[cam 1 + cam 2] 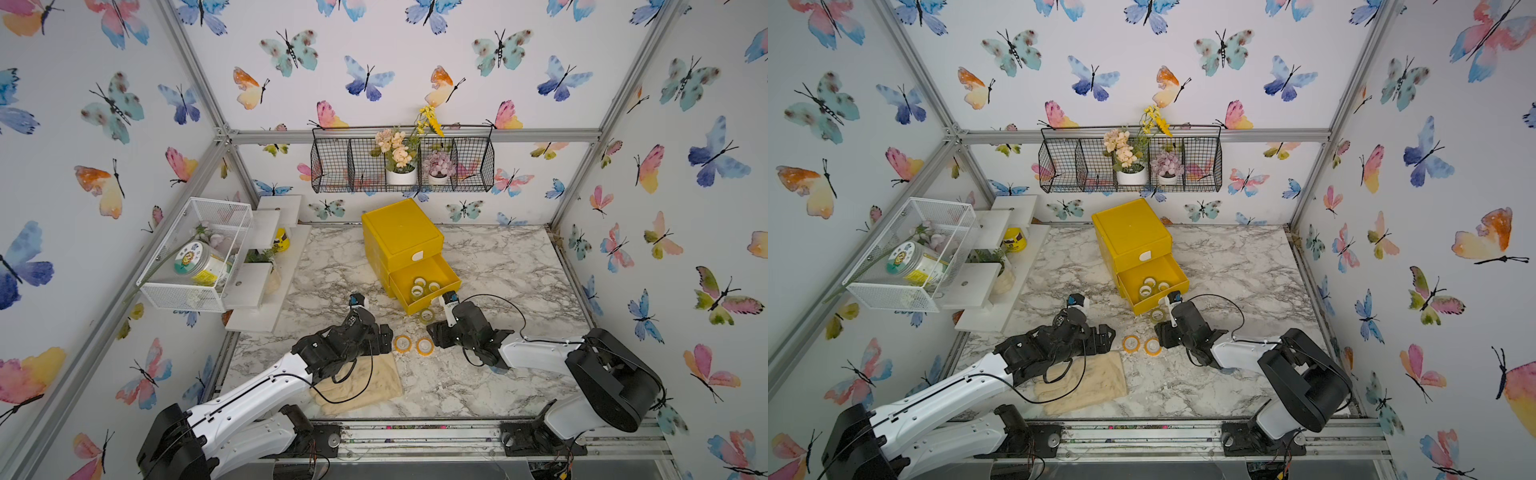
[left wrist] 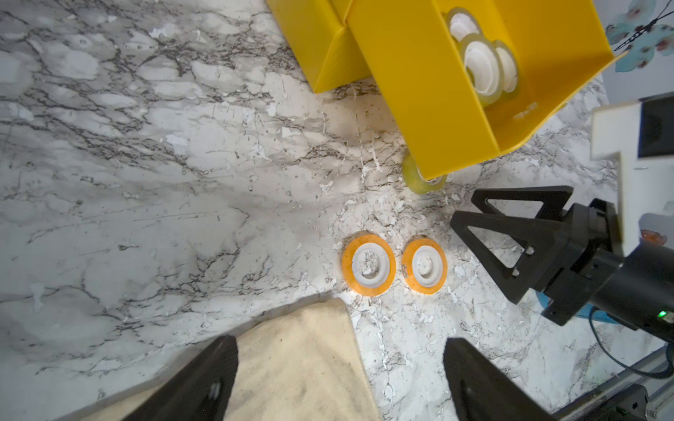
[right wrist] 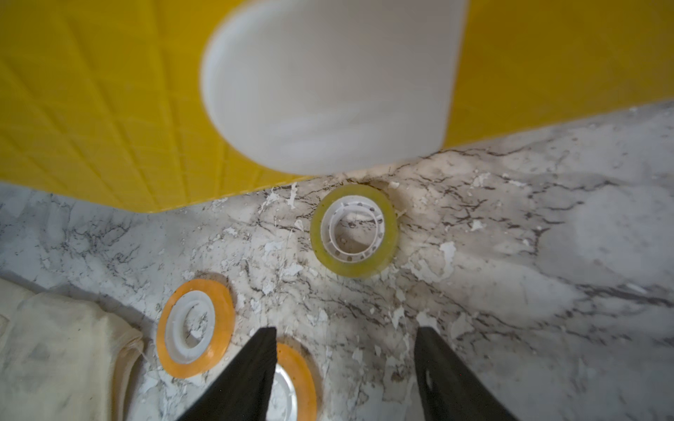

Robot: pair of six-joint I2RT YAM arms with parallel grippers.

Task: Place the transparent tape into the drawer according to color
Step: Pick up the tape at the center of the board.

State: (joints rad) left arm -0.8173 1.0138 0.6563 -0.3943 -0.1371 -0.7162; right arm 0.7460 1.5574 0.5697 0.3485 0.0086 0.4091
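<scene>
A: Now, left end effector point(image 2: 341, 344): jaws wide, nothing in them, over the cream cloth point(image 2: 291, 364), well short of the open drawer point(image 1: 415, 308). Why there?
B: Probably lined up on the orange tape rings point(image 2: 368, 264). Two lie flat, side by side on the table point(image 2: 146, 182), between cloth and drawer. Flat rings suit a pinch from above.
A: Inside the drawer?
B: A few yellow-green rings point(image 1: 422, 286), leaning on each other. One tint only, so I judge orange belongs in the shut upper drawer point(image 1: 403, 258).
A: A stray yellow-green ring point(image 3: 353, 229) lies flat just off the drawer's front wall, below its white handle point(image 3: 328, 84).
B: Right end effector point(image 3: 346, 330) is near it, jaws partly apart, empty. Likely its next pick.
A: Writing?
B: Jar point(image 1: 195, 259) in the white wire basket point(image 1: 183, 293), far from the drawer: cartoon-face label, text too small. Small yellow jar point(image 1: 282, 240): dark label, unreadable. No legible brand on the rings.
</scene>
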